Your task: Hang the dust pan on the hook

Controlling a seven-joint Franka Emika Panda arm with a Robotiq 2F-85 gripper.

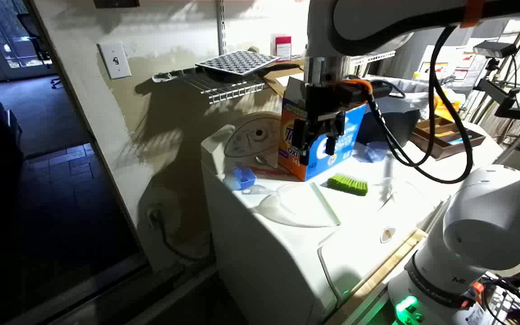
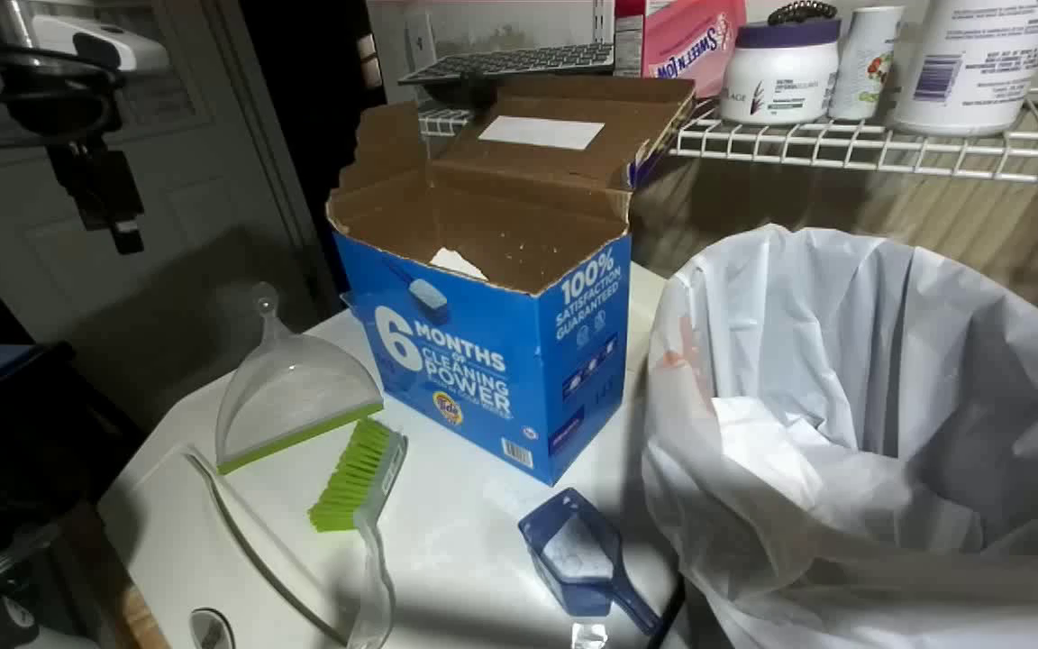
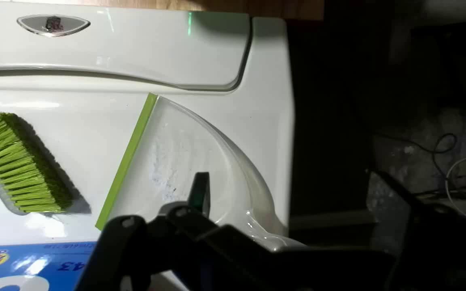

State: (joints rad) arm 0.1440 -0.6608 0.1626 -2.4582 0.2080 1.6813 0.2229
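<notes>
Black two-fingered claw: jaws wide apart
Translucent green-lipped plastic dust pan: below the claw
Green-bristled grey hand brush: below, farther aside than the pan

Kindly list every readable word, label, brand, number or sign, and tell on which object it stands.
"6 MONTHS OF CLEANING POWER": box, blue front
"100% SATISFACTION GUARANTEED": box, blue side
"Tide": box
"OXI": box
"143": box
"SWEET'N LOW": pink package
"AGE", perhaps partial: white jar
"FRANKA EMIKA", faint: robot base
"ML": robot base
Too small or blurred: print on the large container, machine badge, mark on the brush, box's smaller print.
</notes>
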